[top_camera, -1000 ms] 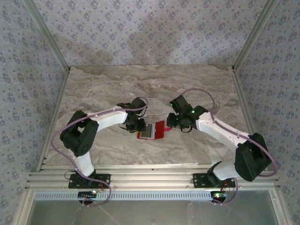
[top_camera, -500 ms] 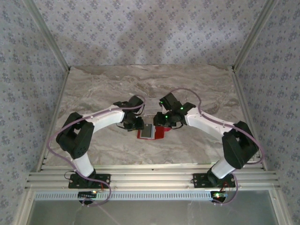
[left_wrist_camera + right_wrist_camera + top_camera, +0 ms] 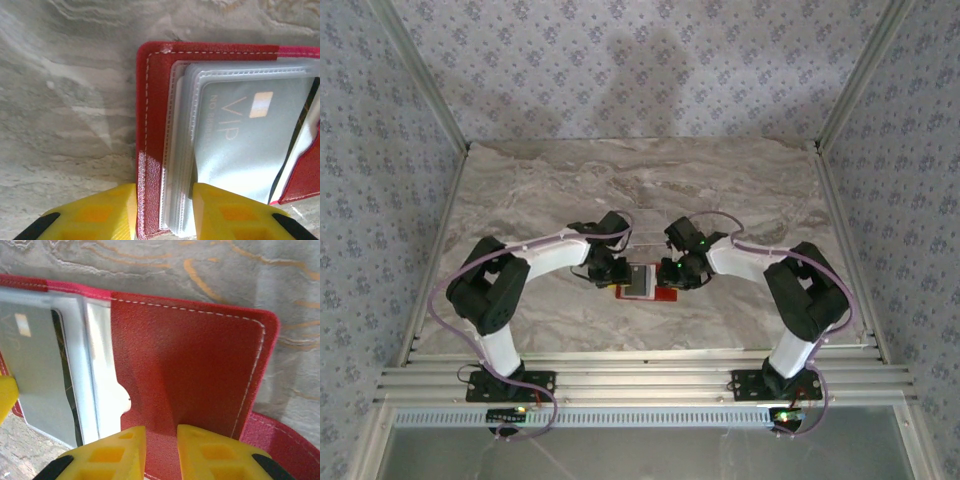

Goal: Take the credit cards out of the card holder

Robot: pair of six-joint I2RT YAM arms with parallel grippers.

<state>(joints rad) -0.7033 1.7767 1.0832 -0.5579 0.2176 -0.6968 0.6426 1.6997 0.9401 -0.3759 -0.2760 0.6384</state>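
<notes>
The red card holder [image 3: 195, 370] lay open on the veined marble table [image 3: 210, 270], its stitched right flap facing the camera. Left of the flap, clear plastic sleeves [image 3: 95, 365] held a grey credit card [image 3: 35, 370] with a small gold chip. The right gripper [image 3: 161, 440] stood over the flap's near edge with its jaws narrowly parted and red leather showing between them; whether it gripped the flap could not be told.

Left claw [image 3: 164, 202], right claw [image 3: 161, 442] hemming card holder [image 3: 155, 125], open table [image 3: 550, 190] beyond
</notes>
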